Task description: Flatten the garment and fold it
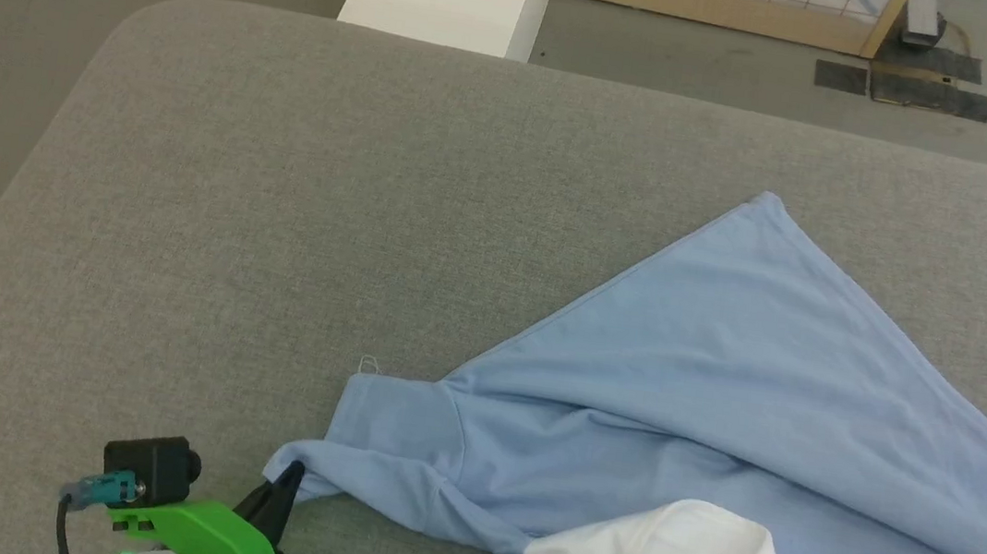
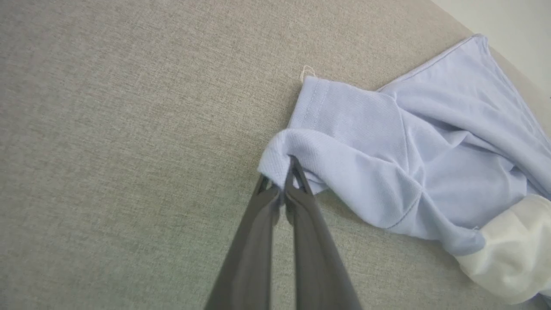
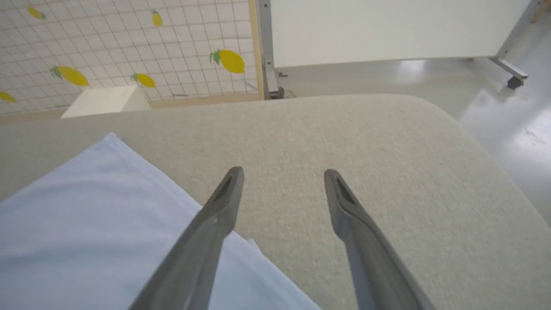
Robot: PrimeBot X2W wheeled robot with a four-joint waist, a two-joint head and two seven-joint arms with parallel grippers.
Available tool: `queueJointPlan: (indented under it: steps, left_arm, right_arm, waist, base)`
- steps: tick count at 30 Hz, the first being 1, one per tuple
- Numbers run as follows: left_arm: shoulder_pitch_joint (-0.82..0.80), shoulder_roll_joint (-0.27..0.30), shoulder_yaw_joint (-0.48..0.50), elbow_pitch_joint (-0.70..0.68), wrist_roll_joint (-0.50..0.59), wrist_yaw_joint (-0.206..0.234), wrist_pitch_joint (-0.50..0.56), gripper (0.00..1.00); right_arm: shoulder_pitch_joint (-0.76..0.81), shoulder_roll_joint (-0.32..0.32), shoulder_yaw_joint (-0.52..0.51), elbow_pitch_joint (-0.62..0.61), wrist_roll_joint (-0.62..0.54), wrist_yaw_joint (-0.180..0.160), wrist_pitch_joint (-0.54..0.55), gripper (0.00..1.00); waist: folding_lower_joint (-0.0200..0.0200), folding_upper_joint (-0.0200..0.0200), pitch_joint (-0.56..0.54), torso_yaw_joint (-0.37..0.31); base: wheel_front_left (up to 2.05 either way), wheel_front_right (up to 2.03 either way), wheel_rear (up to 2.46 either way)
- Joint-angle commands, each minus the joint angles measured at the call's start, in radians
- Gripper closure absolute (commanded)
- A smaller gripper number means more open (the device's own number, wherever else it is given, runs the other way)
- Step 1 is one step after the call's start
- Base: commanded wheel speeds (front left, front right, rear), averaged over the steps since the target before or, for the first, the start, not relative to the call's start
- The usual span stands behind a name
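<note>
- Garment [image 1: 723, 387]: a light blue polo shirt lying rumpled on the grey fabric worktop [image 1: 280, 197], toward my right side. Its white collar [image 1: 685, 550] is at the near edge, and one corner of the body points to the far side.
- Left gripper [image 2: 286, 172]: clenched on the end of a sleeve, with cloth pinched between the fingers and one fingertip showing on top of it. The sleeve end lies to my left and the rest of the garment spreads off to the right.
- Right gripper [image 3: 282, 176]: released, fingers wide apart with nothing between them. Bare worktop shows through the gap.
- In the right wrist view the garment's edge passes behind one finger of the right gripper. I cannot tell whether they touch.
</note>
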Motion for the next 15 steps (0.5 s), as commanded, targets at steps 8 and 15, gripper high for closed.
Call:
queueJointPlan:
  steps: [8,15]
  left_arm:
    - [-0.061,0.002,-0.007,0.043,-0.016,-0.03,-0.02,1.0]
    - [-0.113,-0.028,-0.036,0.067,-0.009,-0.042,-0.043,1.0]
  right_arm:
    - [-0.293,-0.082,0.304,0.126,0.037,-0.001,-0.195,0.0]
    - [-0.51,-0.121,0.491,0.37,0.023,-0.001,-0.068,0.0]
  waist:
    - [0.0,0.0,0.062,0.056]
    - [0.0,0.0,0.117,0.129]
  base:
    - [0.0,0.0,0.0]
    - [0.0,0.0,0.0]
